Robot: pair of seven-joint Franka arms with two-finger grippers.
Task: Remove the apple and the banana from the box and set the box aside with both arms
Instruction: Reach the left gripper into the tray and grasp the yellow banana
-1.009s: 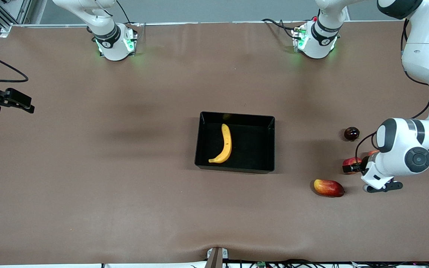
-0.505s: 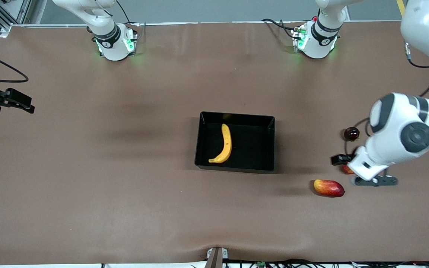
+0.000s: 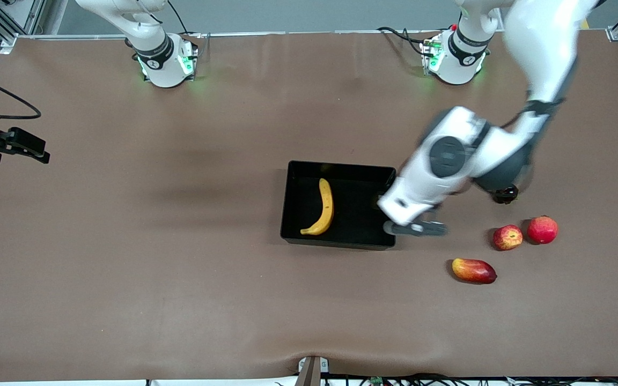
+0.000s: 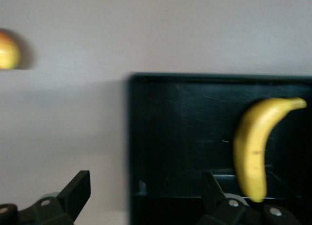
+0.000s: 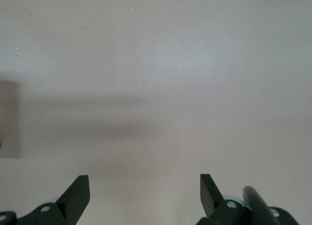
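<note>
The right end effector (image 3: 24,147) is seen at the right arm's end of the table (image 3: 180,279), over bare brown surface, where that arm waits. Its fingers (image 5: 78,193) are spread wide in the right wrist view and nothing is held between them.

Near the middle of the table the black tray (image 3: 379,177) is set flat, its low walls upright. One thing is held in it: the banana (image 3: 324,208), laid on the tray floor in the half toward the right arm's end, its length running from the wall nearer the robots' bases to the wall nearer the front camera. The rest of the tray floor is bare.

The left end effector (image 3: 381,202) is held over the tray's wall at the left arm's end. Its fingers (image 4: 78,191) are spread wide in the left wrist view and nothing is gripped; the banana (image 4: 256,147) is seen apart from them.

Toward the left arm's end the apple (image 3: 507,237) rests on the table, well apart from the left end effector and outside the tray. A pinkish-red fruit (image 3: 542,229) lies just beside it, a mango (image 3: 473,271) nearer the front camera, and a small dark round thing (image 3: 505,194) is partly hidden by the left arm. Broad bare surface is left along the table's edge nearest the front camera.
</note>
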